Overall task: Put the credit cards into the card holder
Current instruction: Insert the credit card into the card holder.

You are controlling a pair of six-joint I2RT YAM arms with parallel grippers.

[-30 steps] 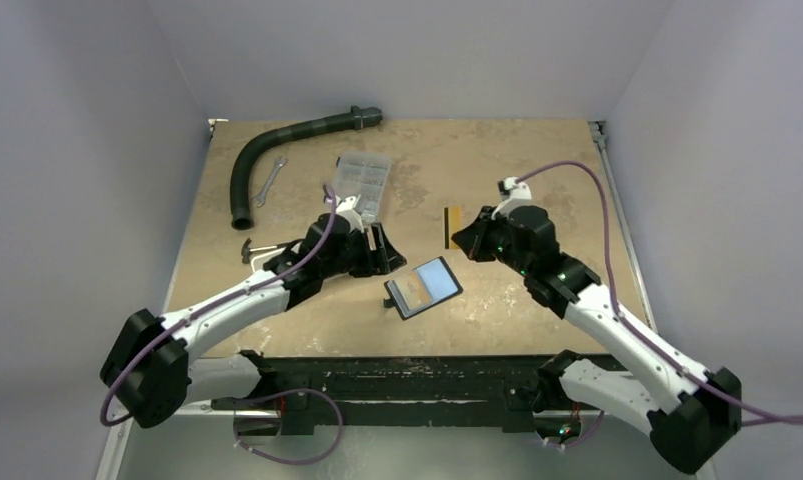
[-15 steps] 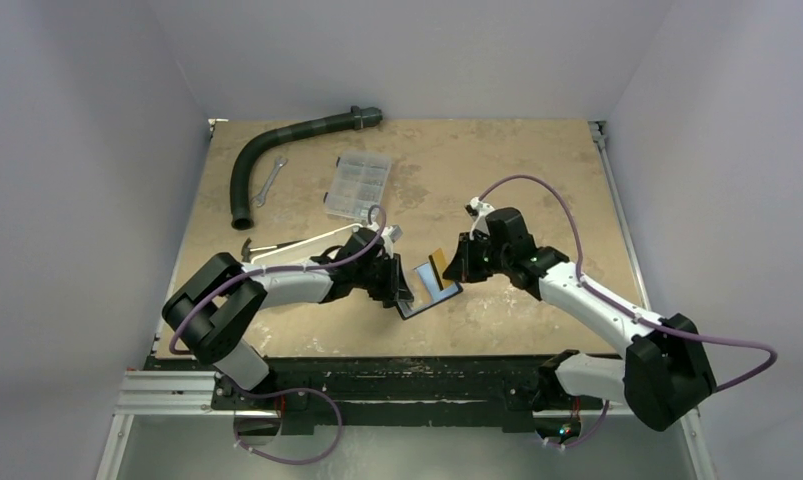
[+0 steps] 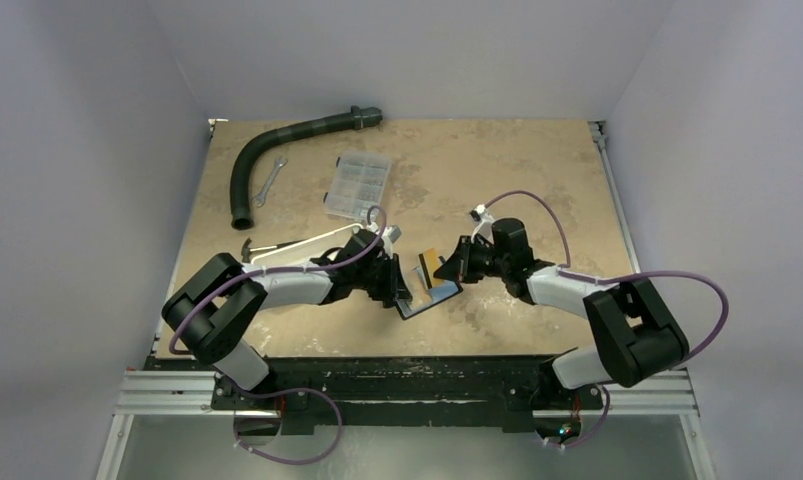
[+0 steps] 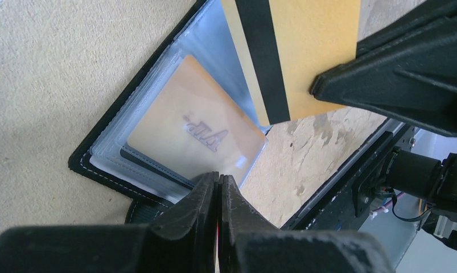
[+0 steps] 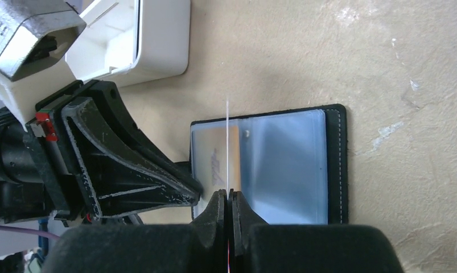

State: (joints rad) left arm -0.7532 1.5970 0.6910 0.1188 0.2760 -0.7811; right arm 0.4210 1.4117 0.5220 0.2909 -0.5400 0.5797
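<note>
Top, card: We see the right jaws pinching the orange card (image 3: 432, 262). They hold it over the open holder (image 3: 440, 293), which lies on the worktop (image 3: 497, 170).
Top, left jaws: They sit at the holder's left edge, close to the card.
Top, risk: The two arms are very near each other. We think they could bump and knock the card out of line.
Left wrist, tucked card: One orange card (image 4: 192, 136) already lies inside a clear sleeve (image 4: 211, 62) of the holder (image 4: 109, 142).
Left wrist, left jaws: They are pressed together right at the holder's edge. We cannot tell if a sleeve is caught between them.
Left wrist, held card: Its black stripe shows. Its corner hangs over the sleeves and is not in one yet.
Left wrist, risk: The sleeves are thin and lie flat. We think the card could slide on top and miss the slot.
Right wrist, card: We see it edge-on, a thin pale line (image 5: 228, 142) squeezed between the right jaws, above the holder (image 5: 288, 165).
Right wrist, risk: A crooked card may jam or bend. A hard push could shove the holder away. The card could also slip out of the pinch.
</note>
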